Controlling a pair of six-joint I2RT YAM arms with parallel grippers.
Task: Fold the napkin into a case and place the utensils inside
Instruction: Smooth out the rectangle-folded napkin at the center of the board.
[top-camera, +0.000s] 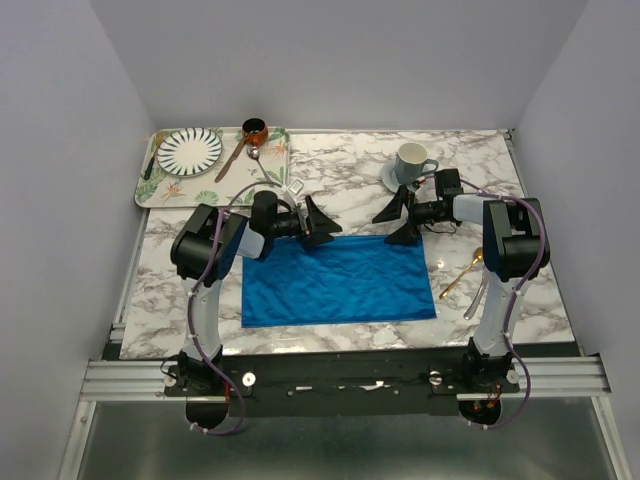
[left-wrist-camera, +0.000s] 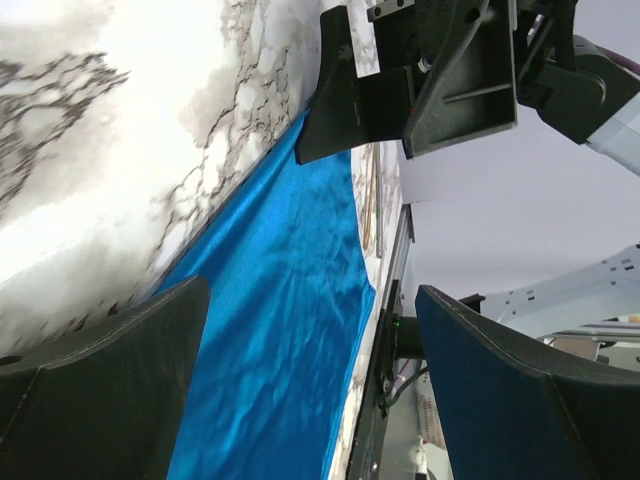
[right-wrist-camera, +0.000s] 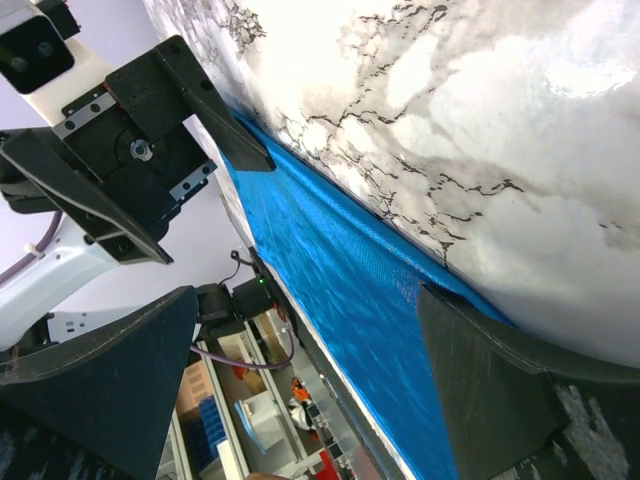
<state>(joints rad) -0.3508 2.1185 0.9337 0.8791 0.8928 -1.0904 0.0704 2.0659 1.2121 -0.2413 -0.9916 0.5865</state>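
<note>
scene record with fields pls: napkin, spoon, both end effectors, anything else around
napkin: spread flat, not yet folded
left end effector: open, empty, near napkin's far edge
right end effector: open, empty, facing the left one
gold spoon: lying right of napkin, outside it
mug: far right
tray: far left

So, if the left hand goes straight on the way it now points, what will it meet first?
Probably the right hand, which faces the left hand over the napkin's far edge. Height is unclear, so it might brush the napkin first.
</note>
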